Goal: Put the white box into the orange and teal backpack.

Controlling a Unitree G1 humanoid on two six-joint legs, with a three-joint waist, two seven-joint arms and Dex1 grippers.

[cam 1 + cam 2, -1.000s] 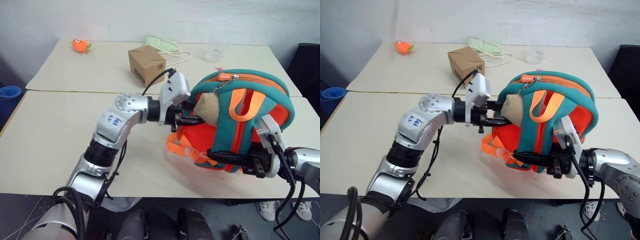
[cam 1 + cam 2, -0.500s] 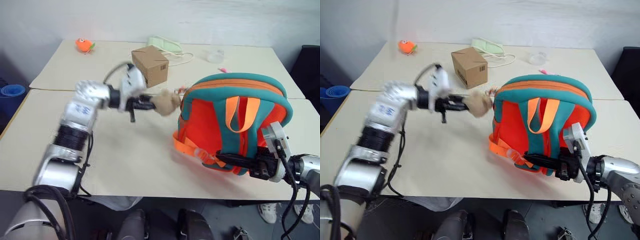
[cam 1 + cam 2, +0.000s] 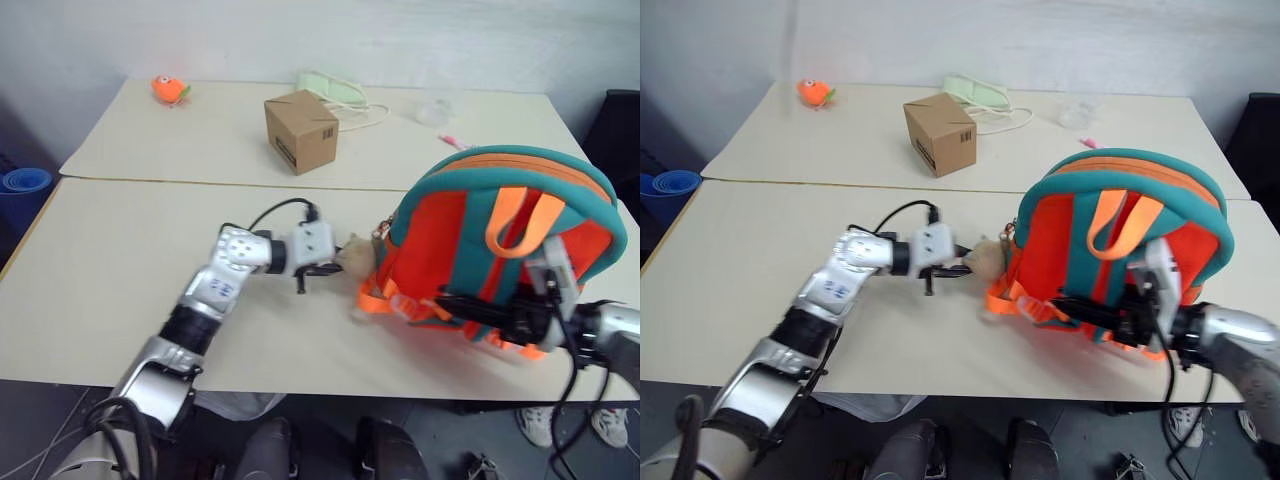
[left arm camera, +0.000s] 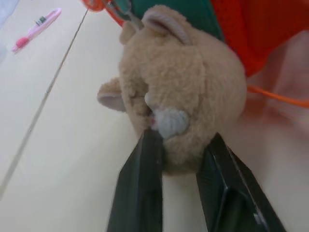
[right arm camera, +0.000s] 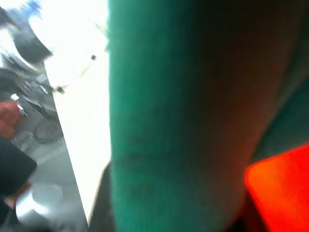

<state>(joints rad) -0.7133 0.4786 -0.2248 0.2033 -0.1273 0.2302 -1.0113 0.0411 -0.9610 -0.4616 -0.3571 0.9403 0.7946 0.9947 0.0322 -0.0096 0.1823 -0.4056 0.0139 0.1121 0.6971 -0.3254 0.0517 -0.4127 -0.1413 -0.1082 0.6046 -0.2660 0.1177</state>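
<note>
Gripping tan plush animal [image 4: 181,92] between both black fingers [image 4: 140,188]: left gripper [image 3: 325,268], centre frame. Plush hangs off orange and teal backpack [image 3: 500,240], which stands on table [image 3: 150,250] right of centre, strap side facing camera. Right gripper [image 3: 470,305] lower right, pressed against backpack's lower strap area; jaw state can't tell. Upper frame: orange toy [image 3: 165,89], brown cardboard box [image 3: 300,130]. White box location can't tell.
</note>
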